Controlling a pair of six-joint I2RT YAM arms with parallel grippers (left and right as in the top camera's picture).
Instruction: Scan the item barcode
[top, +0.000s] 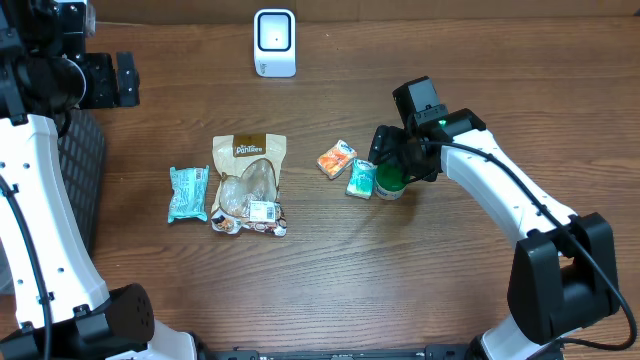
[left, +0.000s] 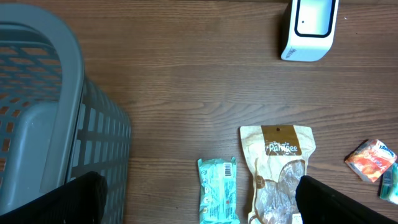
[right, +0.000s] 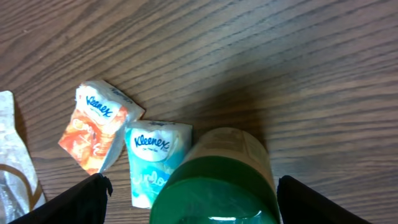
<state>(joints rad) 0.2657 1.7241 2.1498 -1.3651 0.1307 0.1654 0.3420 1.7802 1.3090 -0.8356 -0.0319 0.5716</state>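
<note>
The bottle (right: 214, 180) stands between the right gripper's (right: 193, 196) wide-open jaws, right of the table's (top: 330, 290) middle, touching a tissue pack (right: 152, 158).

On one wooden table (top: 330, 290) there are seven things in all. One white scanner (top: 274, 42) stands at the far edge and one grey basket (left: 62, 124) at the left. There are two small tissue packs, one orange (top: 337, 159) and one teal (top: 361, 178). One green-lidded bottle (top: 390, 186), one tan snack pouch (top: 248, 180) and one teal wrapped bar (top: 188, 193) make up the rest.
</note>
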